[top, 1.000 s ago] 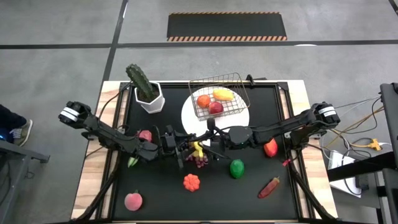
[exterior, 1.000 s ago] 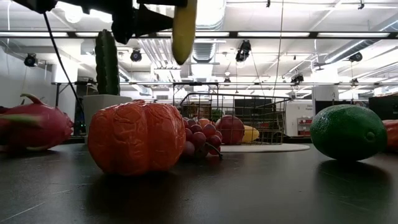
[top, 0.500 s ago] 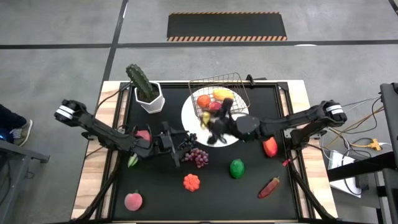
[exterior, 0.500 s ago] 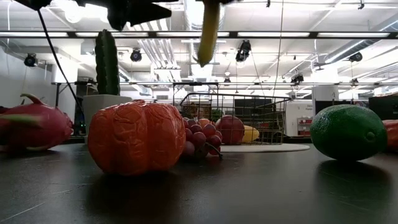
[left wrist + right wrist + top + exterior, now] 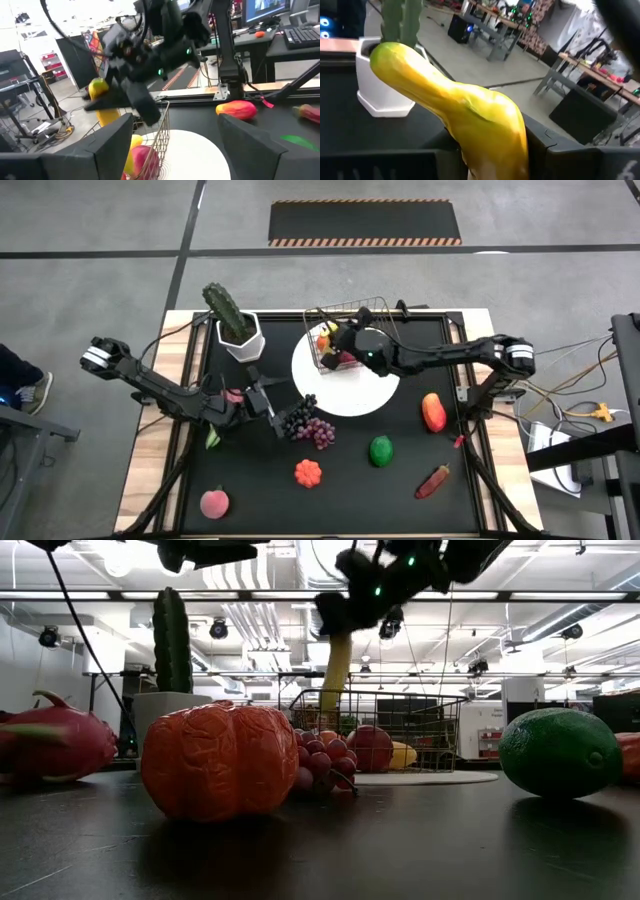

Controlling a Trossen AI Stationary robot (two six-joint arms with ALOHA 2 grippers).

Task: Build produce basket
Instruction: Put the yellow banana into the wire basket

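A black table (image 5: 440, 510) carries the scene, with a white plate (image 5: 365, 392) near its far middle. The basket (image 5: 372, 312) stands on the far part of that plate, with an orange piece, a yellow piece and a red apple (image 5: 370, 748) inside.

The right arm reaches in from the right to the basket's left end, where the right gripper (image 5: 340, 340) is clamped on the banana (image 5: 455, 107). In the low view the banana (image 5: 336, 673) hangs nearly upright at the basket's left end, its lower tip below the rim. The left arm lies across the left side of the table; the left gripper (image 5: 272, 408) sits just left of the grapes (image 5: 312, 427), fingers (image 5: 105, 150) spread apart and holding nothing.

At the far left corner a white pot (image 5: 240, 340) holds a cactus (image 5: 225, 308). Produce on the table, well apart: an orange pumpkin (image 5: 308, 472) near the middle, a green fruit (image 5: 380, 450) to its right, a mango (image 5: 433, 412) further right, a red pepper (image 5: 434, 481) at the near right, a peach (image 5: 213, 503) at the near left, and a pink dragon fruit (image 5: 55, 745) at the left, partly hidden under the left arm.
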